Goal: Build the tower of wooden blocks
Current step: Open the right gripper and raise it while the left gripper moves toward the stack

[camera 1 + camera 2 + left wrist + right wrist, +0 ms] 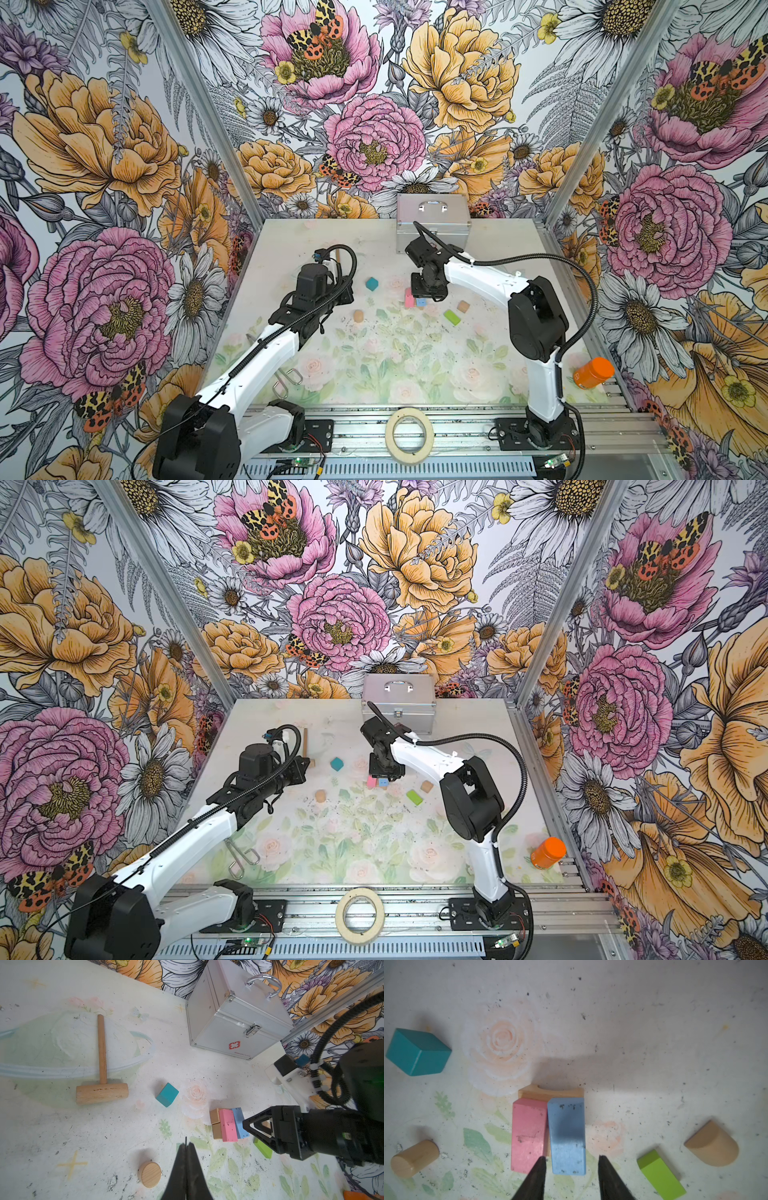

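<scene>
Wood blocks, loose and grouped, on the pale flower-printed table top [415,365]. Item: tower, barely begun, near mid-table on the near side of the silver metal case [432,220]. It is a pink painted brick [528,1134] and a light blue painted brick [566,1136] side by side and touching, with a plain tan notched block [552,1092] showing behind them. I cannot tell how many tan pieces lie beneath. Item: right gripper [572,1160], directly above that group, fingers spread wider than the blue brick and straddling its near end; I see it pinching nothing. Item: left gripper [186,1144], fingers pressed together, empty, held over the table near a short tan wooden cylinder [149,1174]. Item: teal painted cube [372,284], apart from the group, on its left in both top views. Item: bright green painted brick [451,317] and tan half-round block [463,306], near each other on the group's right. Also logged: a wooden mallet [101,1084], an orange bottle [593,372] at the right edge, and a roll of masking tape [409,434] on the front rail.
</scene>
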Robot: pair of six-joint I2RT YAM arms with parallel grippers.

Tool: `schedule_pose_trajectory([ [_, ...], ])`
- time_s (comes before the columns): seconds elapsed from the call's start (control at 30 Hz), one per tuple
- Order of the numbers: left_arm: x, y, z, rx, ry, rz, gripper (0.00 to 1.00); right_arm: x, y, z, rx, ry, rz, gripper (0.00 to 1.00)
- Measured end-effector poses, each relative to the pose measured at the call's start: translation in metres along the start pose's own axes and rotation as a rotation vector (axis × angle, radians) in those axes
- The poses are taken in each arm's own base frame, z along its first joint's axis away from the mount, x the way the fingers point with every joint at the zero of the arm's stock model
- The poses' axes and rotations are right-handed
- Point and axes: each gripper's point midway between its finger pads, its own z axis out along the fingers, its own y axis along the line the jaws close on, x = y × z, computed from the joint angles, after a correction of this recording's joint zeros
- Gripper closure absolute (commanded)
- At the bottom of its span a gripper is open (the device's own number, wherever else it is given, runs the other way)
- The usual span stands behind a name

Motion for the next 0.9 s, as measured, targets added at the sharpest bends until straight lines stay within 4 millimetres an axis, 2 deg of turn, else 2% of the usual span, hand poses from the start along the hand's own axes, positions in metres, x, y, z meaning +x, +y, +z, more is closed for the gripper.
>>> schedule_pose_trajectory([
  [0.1,0.006,-0.005,0.005,0.011,0.021,0.007,0.98,-0.008,0.002,-0.025,-0.024,-0.056,0.002,0.55],
  [0.17,0.012,-0.01,0.012,0.018,0.045,0.009,0.98,-0.013,0.003,-0.042,-0.044,-0.093,-0.001,0.6],
  [0.2,0.014,-0.012,0.015,0.022,0.056,0.013,0.98,-0.015,0.002,-0.048,-0.048,-0.105,0.0,0.65],
  [0.27,0.02,-0.019,0.022,0.029,0.081,0.016,0.99,-0.019,-0.001,-0.055,-0.051,-0.123,-0.001,0.83],
  [0.33,0.024,-0.025,0.03,0.036,0.104,0.024,0.99,-0.02,-0.004,-0.054,-0.051,-0.127,-0.004,1.0],
  [0.67,0.048,-0.06,0.073,0.091,0.224,0.06,1.0,-0.002,-0.041,-0.006,-0.073,-0.04,0.057,1.0],
  [0.8,0.057,-0.065,0.09,0.095,0.271,0.064,1.0,0.002,-0.047,0.001,-0.114,-0.031,0.084,1.0],
  [0.9,0.064,-0.068,0.101,0.096,0.302,0.065,1.0,0.0,-0.044,0.001,-0.149,-0.042,0.09,1.0],
])
